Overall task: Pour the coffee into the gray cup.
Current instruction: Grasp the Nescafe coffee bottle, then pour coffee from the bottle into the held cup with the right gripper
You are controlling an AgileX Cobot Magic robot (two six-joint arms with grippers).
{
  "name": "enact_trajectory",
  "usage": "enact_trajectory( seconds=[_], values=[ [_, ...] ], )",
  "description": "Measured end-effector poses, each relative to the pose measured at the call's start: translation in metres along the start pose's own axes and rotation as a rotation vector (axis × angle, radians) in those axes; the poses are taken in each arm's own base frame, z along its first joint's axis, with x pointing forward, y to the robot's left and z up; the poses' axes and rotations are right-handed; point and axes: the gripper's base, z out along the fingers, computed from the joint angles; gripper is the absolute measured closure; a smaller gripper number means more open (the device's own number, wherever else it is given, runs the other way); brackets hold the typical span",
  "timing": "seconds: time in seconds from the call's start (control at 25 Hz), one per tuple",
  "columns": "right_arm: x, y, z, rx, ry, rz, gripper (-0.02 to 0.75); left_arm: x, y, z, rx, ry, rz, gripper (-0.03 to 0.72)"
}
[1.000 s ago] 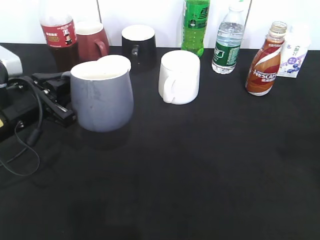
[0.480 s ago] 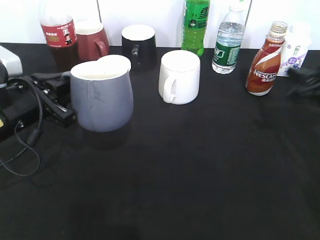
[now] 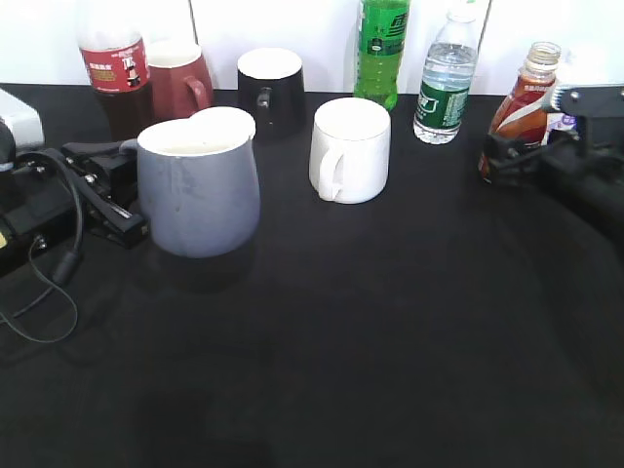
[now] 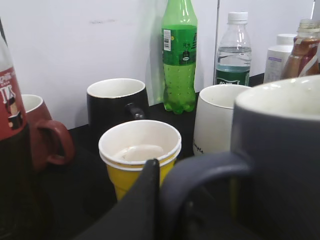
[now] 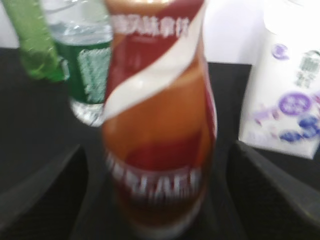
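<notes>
The gray cup [image 3: 198,185] is held up by my left gripper over the left of the black table, its cream inside showing. My left gripper [image 3: 115,195] is at its left side; in the left wrist view one finger [image 4: 145,200] lies against the cup's loop handle [image 4: 200,167], the other finger is hidden. The coffee bottle [image 3: 524,102] stands upright and uncapped at the far right. My right gripper [image 3: 517,148] is open, a finger on each side of the bottle's lower part with gaps. The blurred right wrist view shows the bottle [image 5: 160,125] between the fingers [image 5: 45,195].
A white mug [image 3: 349,151] stands mid-table, with a black mug [image 3: 270,88], a dark red mug [image 3: 180,78] and a dark red-label bottle [image 3: 115,68] behind. A yellow paper cup [image 4: 140,155] stands behind the gray cup, apart from it. A green bottle [image 3: 382,49], water bottle [image 3: 447,83] and white carton [image 5: 285,100] line the back.
My right arm has come in from the right edge and its open fingers now stand around the coffee bottle. The left gripper and the gray cup have not moved.
</notes>
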Motion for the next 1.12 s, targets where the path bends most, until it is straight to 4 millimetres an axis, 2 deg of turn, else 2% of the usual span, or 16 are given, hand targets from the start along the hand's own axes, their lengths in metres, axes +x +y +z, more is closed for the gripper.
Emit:
enact_trajectory(
  seconds=[0.16, 0.32, 0.4, 0.52, 0.6, 0.76, 0.92, 1.0, 1.12],
  values=[
    [0.009, -0.001, 0.031, 0.026, -0.007, 0.011, 0.062, 0.000, 0.000, 0.000, 0.000, 0.000, 0.000, 0.643],
    [0.010, 0.000, 0.049, 0.021, -0.027, 0.008, 0.092, 0.000, 0.000, 0.000, 0.000, 0.000, 0.000, 0.643],
    [0.013, 0.000, 0.050, 0.017, -0.021, 0.004, 0.186, 0.000, 0.000, 0.000, 0.000, 0.000, 0.000, 0.643],
    [0.013, 0.000, 0.051, 0.017, -0.024, 0.003, 0.206, 0.000, 0.000, 0.000, 0.001, 0.000, 0.000, 0.643],
    [0.007, 0.001, 0.036, 0.004, -0.008, -0.007, 0.206, 0.000, 0.000, 0.000, 0.001, 0.000, 0.000, 0.643],
    [-0.041, 0.012, -0.014, -0.121, -0.105, -0.086, 0.206, 0.000, -0.002, 0.000, 0.020, 0.002, 0.009, 0.643],
    [-0.086, 0.020, -0.046, -0.195, -0.158, -0.097, 0.206, 0.001, -0.005, 0.000, 0.053, 0.007, 0.023, 0.643],
    [-0.093, 0.039, -0.055, -0.249, -0.152, -0.106, 0.206, 0.001, -0.010, 0.000, 0.089, 0.009, 0.036, 0.643],
    [-0.084, 0.095, -0.067, -0.421, -0.076, -0.156, 0.207, 0.000, -0.023, 0.003, 0.145, 0.007, 0.042, 0.643]
  ],
)
